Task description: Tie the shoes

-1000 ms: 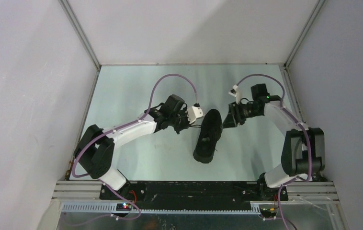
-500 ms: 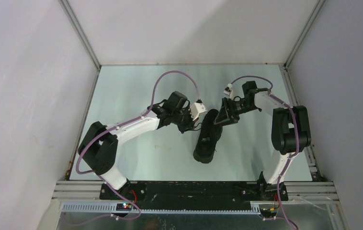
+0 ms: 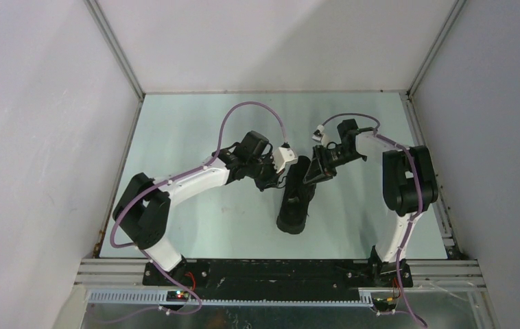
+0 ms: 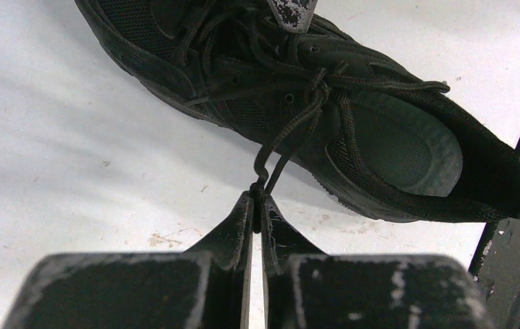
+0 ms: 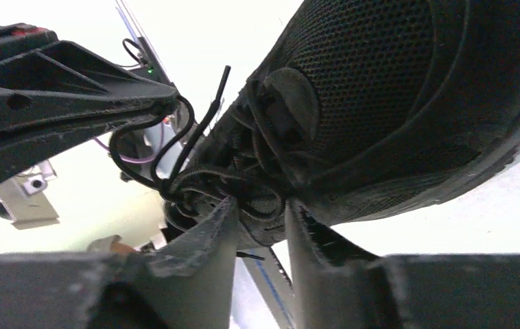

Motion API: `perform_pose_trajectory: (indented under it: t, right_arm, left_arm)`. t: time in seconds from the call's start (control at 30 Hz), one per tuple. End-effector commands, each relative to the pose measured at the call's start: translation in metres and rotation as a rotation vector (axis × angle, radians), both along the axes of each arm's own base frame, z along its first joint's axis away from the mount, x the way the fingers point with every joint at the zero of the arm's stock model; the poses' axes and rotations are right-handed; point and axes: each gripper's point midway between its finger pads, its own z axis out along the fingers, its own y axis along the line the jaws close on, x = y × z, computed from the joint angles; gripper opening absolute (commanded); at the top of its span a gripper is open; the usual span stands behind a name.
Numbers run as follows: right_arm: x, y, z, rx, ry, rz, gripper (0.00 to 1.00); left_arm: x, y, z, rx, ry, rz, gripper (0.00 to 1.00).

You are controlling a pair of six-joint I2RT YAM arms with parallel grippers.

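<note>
The sneaker (image 3: 297,202) is all black — mesh-patterned upper, thin black laces (image 4: 290,129) — on a pale green table (image 3: 188,137).

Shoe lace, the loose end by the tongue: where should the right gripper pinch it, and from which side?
Pinch the loose lace end low on its upright stretch, just above the eyelets. Come in from the shoe's right-arm side: the left gripper is shut on the loop opposite, and the open right gripper faces this strand.

Pale green table (image 3: 195,226) enclosed by plain grey-white walls (image 3: 38,137).
</note>
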Motion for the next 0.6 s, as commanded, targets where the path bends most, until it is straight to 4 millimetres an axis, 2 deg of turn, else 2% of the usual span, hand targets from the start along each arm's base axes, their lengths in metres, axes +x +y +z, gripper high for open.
perform_pose_trajectory:
  t: [0.0, 0.13, 0.23, 0.33, 0.4, 0.57]
  right_arm:
    - [0.009, 0.004, 0.02, 0.072, -0.038, -0.003, 0.23]
    - [0.023, -0.016, 0.043, 0.129, -0.088, -0.068, 0.07]
    - [0.03, -0.036, 0.054, 0.14, -0.108, -0.126, 0.01]
    - [0.036, -0.061, 0.056, 0.118, -0.149, -0.174, 0.0]
    - [0.035, -0.07, 0.055, 0.08, -0.185, -0.175, 0.0]
    - [0.025, -0.08, 0.046, -0.064, -0.269, -0.134, 0.0]
  left_arm:
    - [0.007, -0.008, 0.019, -0.045, -0.021, 0.006, 0.07]
    - [0.009, -0.001, 0.018, -0.023, -0.047, 0.016, 0.07]
    - [0.009, 0.008, 0.018, -0.001, -0.081, 0.019, 0.07]
    - [0.01, 0.015, 0.023, 0.01, -0.119, 0.028, 0.06]
    - [0.012, 0.02, 0.023, 0.024, -0.133, 0.039, 0.04]
    - [0.017, 0.035, 0.009, 0.108, -0.125, 0.087, 0.0]
